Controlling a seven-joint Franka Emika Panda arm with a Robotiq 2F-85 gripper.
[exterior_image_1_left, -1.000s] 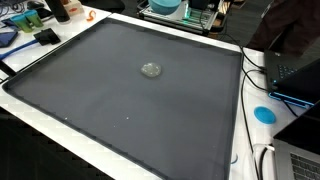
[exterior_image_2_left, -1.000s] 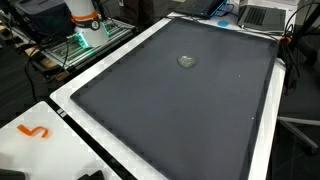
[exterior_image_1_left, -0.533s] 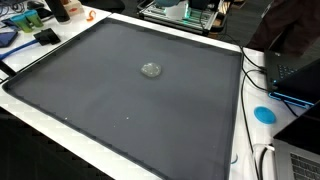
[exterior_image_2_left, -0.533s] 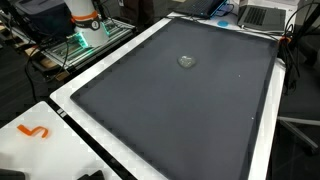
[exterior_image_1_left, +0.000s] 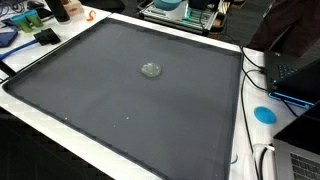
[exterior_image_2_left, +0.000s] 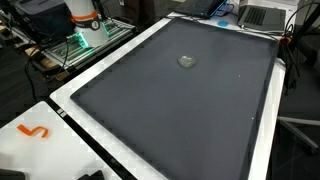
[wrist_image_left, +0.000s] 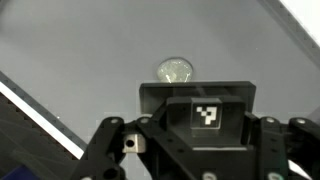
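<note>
- On the mat (exterior_image_1_left: 110, 110), near its middle: small clear disc (exterior_image_1_left: 151, 69), unmoved over the last second.
- Above the mat: gripper (wrist_image_left: 195, 150) likewise static and apparently holding something; it is about half open.

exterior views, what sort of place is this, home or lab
Most likely a lab or office: a laptop and cables at the edge of a white table under a dark mat, an equipment rack beside it.
</note>
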